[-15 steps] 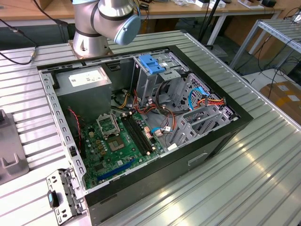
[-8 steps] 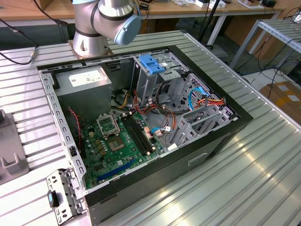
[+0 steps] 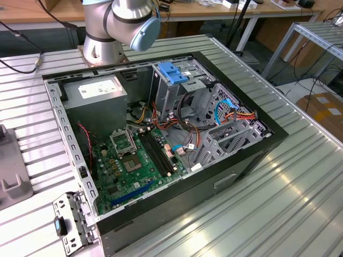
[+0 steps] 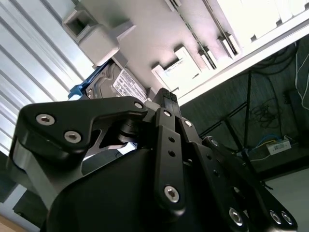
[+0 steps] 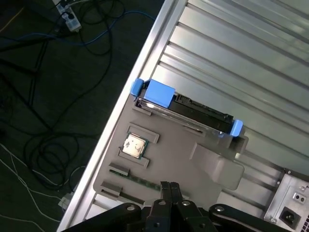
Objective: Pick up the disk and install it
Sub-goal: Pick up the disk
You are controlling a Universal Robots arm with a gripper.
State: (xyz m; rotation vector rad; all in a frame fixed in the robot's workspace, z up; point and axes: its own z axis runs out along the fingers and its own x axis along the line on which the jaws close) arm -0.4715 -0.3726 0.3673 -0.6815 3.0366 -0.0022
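Blue-railed, the disk [image 5: 186, 107] lies at the grey tray's [image 5: 169, 153] far edge, straight ahead of my gripper [image 5: 167, 187], which is clenched on nothing; its long axis runs crosswise to my reach.

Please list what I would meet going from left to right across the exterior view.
grey fixture plate → power supply box with white label → light-blue latch piece on the drive cage → orange and red cables → cardboard box
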